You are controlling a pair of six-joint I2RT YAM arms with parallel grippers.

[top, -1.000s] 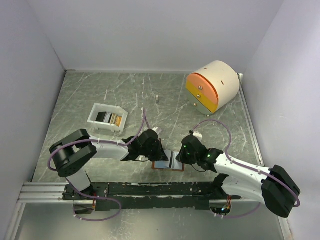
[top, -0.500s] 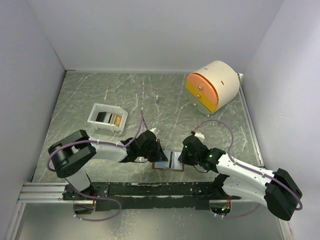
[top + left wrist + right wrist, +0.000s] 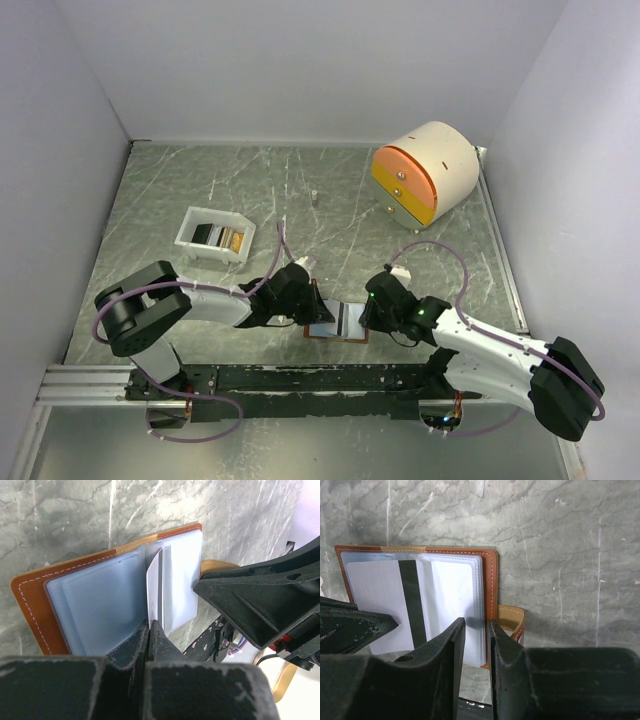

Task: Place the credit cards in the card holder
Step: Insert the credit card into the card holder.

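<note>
From above, the card holder (image 3: 322, 328) lies open on the table (image 3: 200, 180), close to the arms. The left gripper (image 3: 306, 300) is at its left side and the right gripper (image 3: 372, 312) is at its right side. The white tray (image 3: 188, 224) sits well apart, up and to the left, with some credit cards (image 3: 222, 237) lying in it. The round drawer unit (image 3: 425, 172) is far off at the back right. This view is too small to show what the jaws are doing.

The left wrist view shows that. The left gripper is clenched on 1 white card (image 3: 153, 589). It holds the card on its edge, just above the fold between 2 pale blue pockets. The card does not look tucked in yet. The tray cannot be seen here.

The right wrist view shows the flat face of that card, white with 1 black stripe, over the left pockets. The right gripper's jaws stand a little apart at the right edge of the pocket pages. I can see nothing gripped between them. This view also shows the little brown tab (image 3: 512, 618) poking out on the holder's right side.

So I think the job is at an early part. 1 card is at the holder but not in, and the cards in the tray are left to do.
</note>
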